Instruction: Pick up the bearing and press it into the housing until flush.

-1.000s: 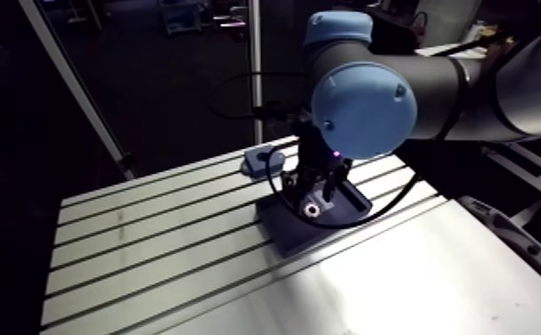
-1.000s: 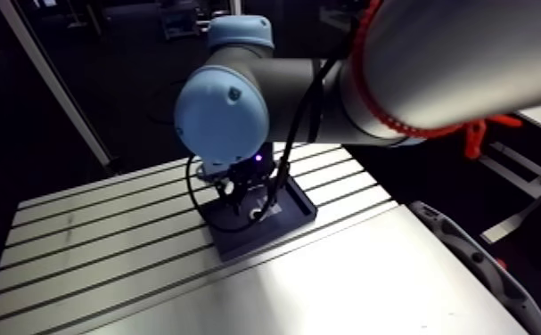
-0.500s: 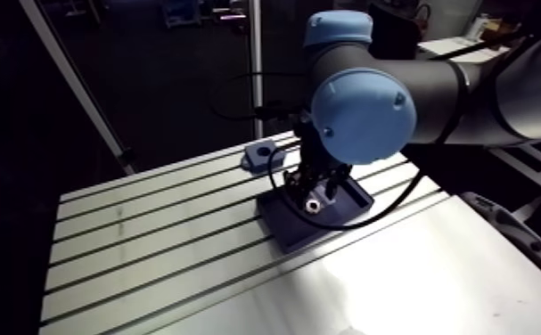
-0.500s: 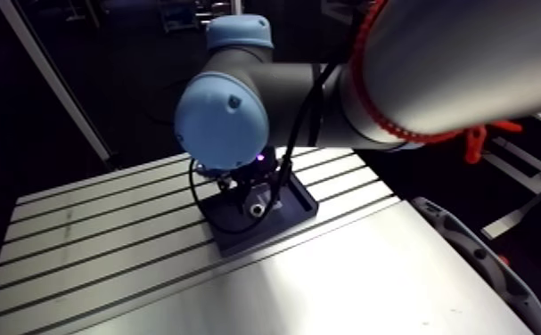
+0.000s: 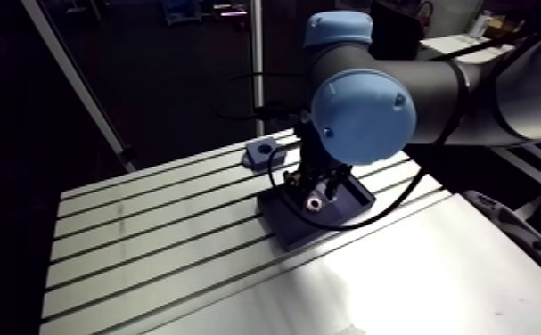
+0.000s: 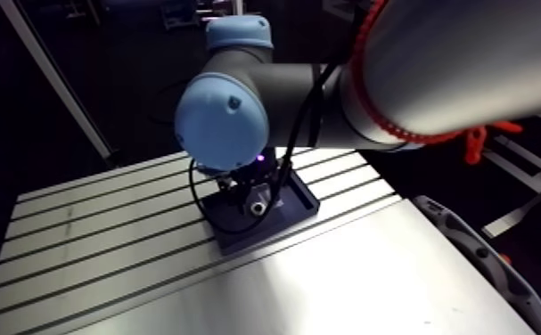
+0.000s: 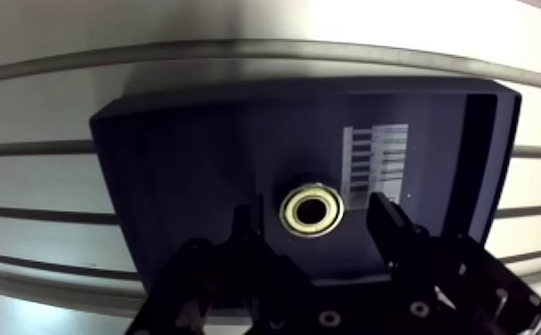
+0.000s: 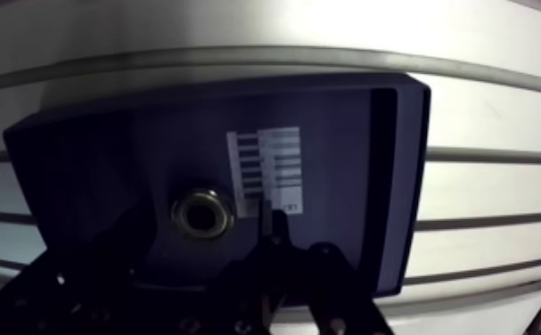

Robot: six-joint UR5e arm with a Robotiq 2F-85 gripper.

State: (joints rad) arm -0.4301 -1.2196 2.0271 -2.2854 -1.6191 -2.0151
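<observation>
since the earlier frames almost nothing shifts: the whole arm view slides a touch. the gripper (image 7: 315, 214) stays low over the dark tray (image 7: 184, 160), and no item on the slotted table (image 5: 149, 241) changes place.

in the wrist view we see the bearing (image 7: 311, 210), a brass-toned ring w/ a dark bore, lying flat on the tray floor, just beside a white barred label (image 7: 376, 160). the two fingers (image 7: 249, 233) stand apart, one on each side of the ring, w/ dark tray showing btwn each tip and the ring's rim. so the pincer is spread wide and grips nothing. we cannot tell how far the tips sit above the tray floor.

the housing (image 5: 260, 154), a small grey-blue block w/ a hole in its top, sits on the table beyond the tray, well apart from the bearing. its bore looks empty from here.

we judge the pick-up step is in hand, approach done and grasp not yet made, so the task is at an early stage. the next move prob. calls for the tips to settle level w/ the ring and close evenly on its outer rim, keeping it flat. then comes a straight lift clear of the tray wall and a carry over to the housing.
</observation>
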